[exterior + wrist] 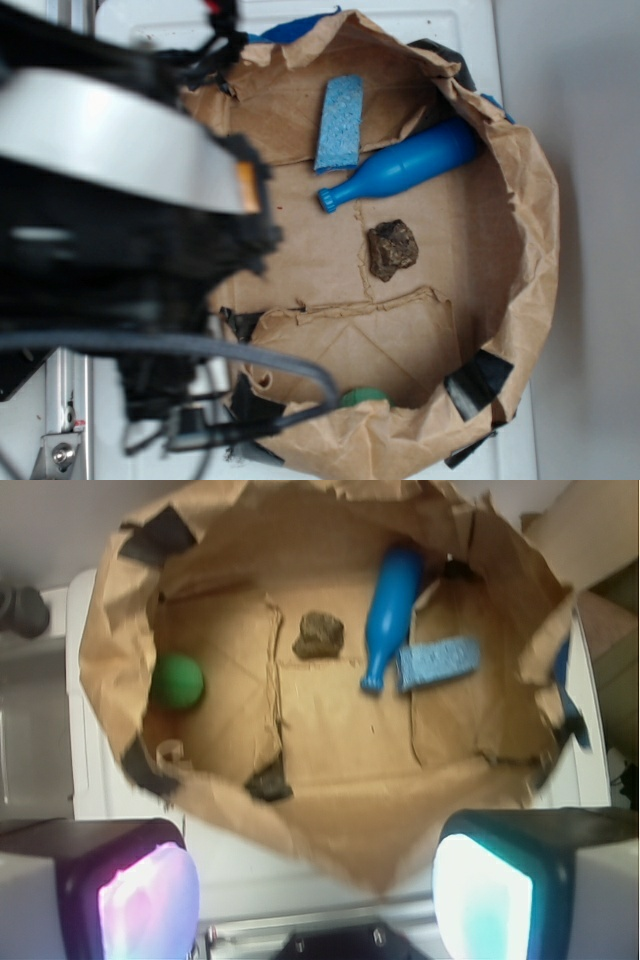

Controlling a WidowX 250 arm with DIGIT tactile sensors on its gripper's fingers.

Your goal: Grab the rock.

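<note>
The rock [391,248] [319,635] is a small dark brown lumpy stone lying on the floor of a brown paper-lined basin [530,230] [110,670], just below the neck of a blue bottle [400,167] [387,610]. My gripper [315,900] hangs high above the basin's near rim, well away from the rock, its two glowing pads [150,900] wide apart with nothing between them. In the exterior view the arm [110,200] is a blurred dark mass at the left that hides the fingers.
A light blue sponge [340,122] [438,663] lies beside the bottle. A green ball [364,398] [178,681] rests near the basin's edge. Black tape patches [478,382] hold the crumpled paper walls. The basin stands on a white surface [300,865].
</note>
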